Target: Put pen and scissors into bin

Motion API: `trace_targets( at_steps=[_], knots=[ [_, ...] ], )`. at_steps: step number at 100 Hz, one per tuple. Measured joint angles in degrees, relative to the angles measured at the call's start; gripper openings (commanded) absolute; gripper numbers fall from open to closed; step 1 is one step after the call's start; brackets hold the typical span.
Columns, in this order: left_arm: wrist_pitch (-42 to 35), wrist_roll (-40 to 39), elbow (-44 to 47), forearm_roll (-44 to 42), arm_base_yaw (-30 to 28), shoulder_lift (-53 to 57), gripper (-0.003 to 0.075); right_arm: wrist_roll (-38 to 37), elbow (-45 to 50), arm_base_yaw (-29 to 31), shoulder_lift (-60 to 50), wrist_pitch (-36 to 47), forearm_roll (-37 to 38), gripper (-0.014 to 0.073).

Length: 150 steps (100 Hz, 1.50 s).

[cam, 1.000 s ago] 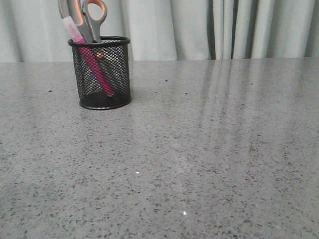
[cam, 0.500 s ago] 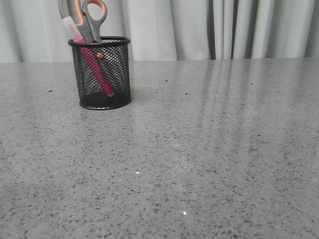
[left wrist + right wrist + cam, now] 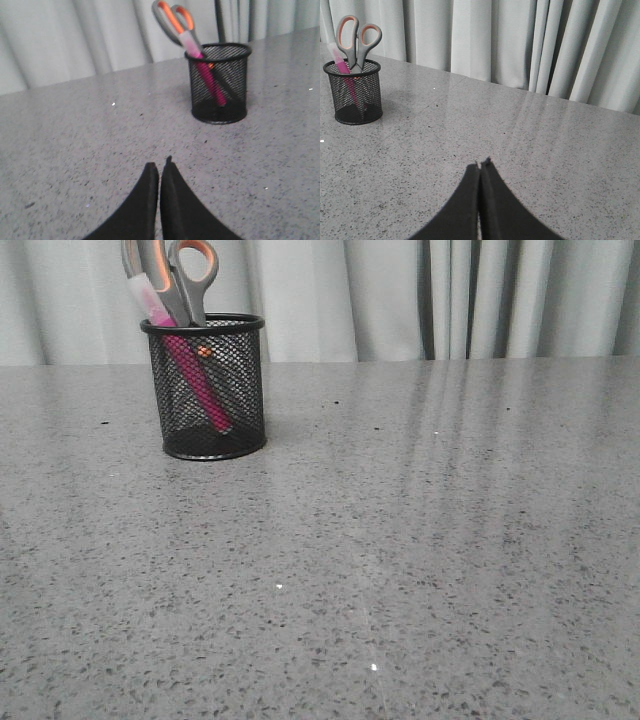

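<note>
The black mesh bin [image 3: 205,388] stands upright at the far left of the table. The pink pen [image 3: 178,348] leans inside it, its whitish cap above the rim. The scissors [image 3: 182,275] stand in it blades down, grey and orange handles sticking out. The bin also shows in the left wrist view [image 3: 218,82] and in the right wrist view [image 3: 353,92], with the scissors [image 3: 172,20] [image 3: 357,37] and the pen [image 3: 204,70] [image 3: 342,65] in it. My left gripper [image 3: 160,167] is shut and empty, well short of the bin. My right gripper [image 3: 481,167] is shut and empty, far from the bin.
The grey speckled table [image 3: 400,540] stretches across the view. Pale curtains [image 3: 450,295] hang behind its far edge.
The bin and its contents appear a few pixels further right in the front view. The table's specks and the curtains are shifted the same way.
</note>
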<state>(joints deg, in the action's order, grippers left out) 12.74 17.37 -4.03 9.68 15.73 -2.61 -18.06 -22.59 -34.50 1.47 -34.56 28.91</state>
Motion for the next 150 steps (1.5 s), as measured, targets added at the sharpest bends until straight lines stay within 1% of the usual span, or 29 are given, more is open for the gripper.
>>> trace_targets(
  at_steps=[16,34,46,59,133,150],
  knots=[
    [0.1,-1.8,4.0,0.6,-4.5,2.8,-0.0019,0.0,0.0,0.0,0.0,0.0,0.0,-0.0069],
    [1.1,-1.9,4.0,0.5,-9.9,2.8,-0.0019,0.0,0.0,0.0,0.0,-0.1,0.0,-0.0069],
    [4.3,-2.0,4.0,-1.7,-12.1,2.8,-0.0019,0.0,0.0,0.0,0.0,-0.1,0.0,-0.0069],
    [5.9,-2.0,4.0,-2.5,-12.3,2.8,-0.0019,0.0,0.0,0.0,-0.1,-0.1,0.0,-0.0069],
    [6.5,-2.0,4.0,-2.8,-12.4,2.8,-0.0019,0.0,0.0,0.0,-0.1,-0.1,-0.1,-0.0069],
    [6.5,-2.0,4.0,-2.8,-12.4,2.8,-0.0019,0.0,3.8,0.9,-0.1,2.4,-0.2,-0.0069]
  ],
)
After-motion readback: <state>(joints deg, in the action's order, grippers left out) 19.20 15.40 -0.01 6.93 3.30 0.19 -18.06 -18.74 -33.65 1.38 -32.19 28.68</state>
